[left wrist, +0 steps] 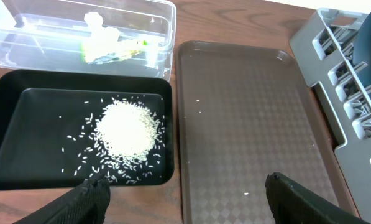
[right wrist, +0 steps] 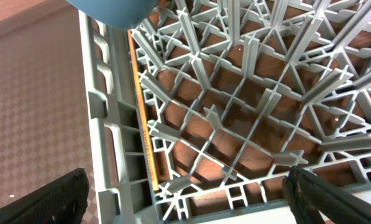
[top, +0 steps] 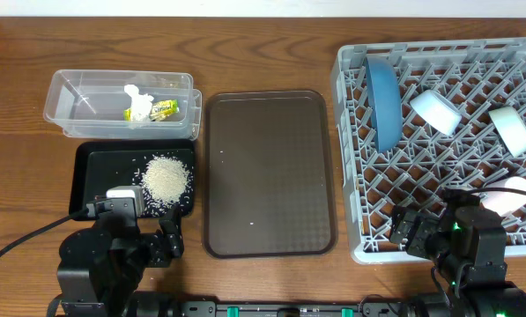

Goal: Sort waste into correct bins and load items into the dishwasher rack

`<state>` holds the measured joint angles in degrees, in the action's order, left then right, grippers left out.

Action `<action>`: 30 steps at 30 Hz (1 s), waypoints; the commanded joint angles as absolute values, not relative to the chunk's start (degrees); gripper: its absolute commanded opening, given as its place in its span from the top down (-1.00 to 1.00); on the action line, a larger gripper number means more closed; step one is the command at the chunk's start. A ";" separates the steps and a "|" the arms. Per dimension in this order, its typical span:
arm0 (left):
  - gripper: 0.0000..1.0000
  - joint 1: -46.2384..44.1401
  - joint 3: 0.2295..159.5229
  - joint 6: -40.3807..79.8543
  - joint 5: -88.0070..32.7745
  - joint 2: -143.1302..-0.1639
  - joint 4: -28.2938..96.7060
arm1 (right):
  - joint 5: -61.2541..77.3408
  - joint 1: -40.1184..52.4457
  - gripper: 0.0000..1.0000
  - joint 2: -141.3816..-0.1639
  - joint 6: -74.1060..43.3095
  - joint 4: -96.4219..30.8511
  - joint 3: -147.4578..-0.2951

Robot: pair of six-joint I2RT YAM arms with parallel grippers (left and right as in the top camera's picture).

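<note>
Both claws stand wide over the wooden bench (top: 263, 44). The left claw (left wrist: 186, 191) hangs by the near rim of the shallow black rectangular tray (top: 91, 176), which holds loose white rice grains (top: 166, 179). Behind it, a clear rectangular plastic tub (top: 77, 92) contains a crumpled white tissue (top: 137, 101) and a yellow-green wrapper (top: 164, 109). A flat brown serving tray (top: 267, 167) separates these from the large grey pegged rack (top: 346, 150). There the right claw (right wrist: 191, 199) hovers above a thin wooden chopstick (right wrist: 145, 124) lying along the left wall. A dark-blue round plate (top: 383, 99), light-blue bowl (top: 435, 112), mint-green bowl (top: 512, 129) and pinkish-white cup (top: 507, 195) sit among the pegs.
</note>
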<state>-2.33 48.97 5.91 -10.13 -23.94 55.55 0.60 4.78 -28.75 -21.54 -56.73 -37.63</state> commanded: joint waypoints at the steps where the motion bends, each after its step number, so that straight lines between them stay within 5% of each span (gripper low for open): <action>1: -0.65 -2.50 48.53 5.15 -9.87 -23.83 55.66 | 0.25 4.95 -0.98 -28.60 -22.26 -56.80 -37.21; 20: -0.65 -2.50 48.53 5.15 -9.85 -23.83 55.66 | -2.28 4.84 -0.98 -15.44 -20.51 -55.44 -31.27; 30: -0.66 -2.50 48.53 5.15 -9.87 -23.83 55.66 | -3.20 4.80 -0.98 -0.34 -14.24 -30.55 -12.19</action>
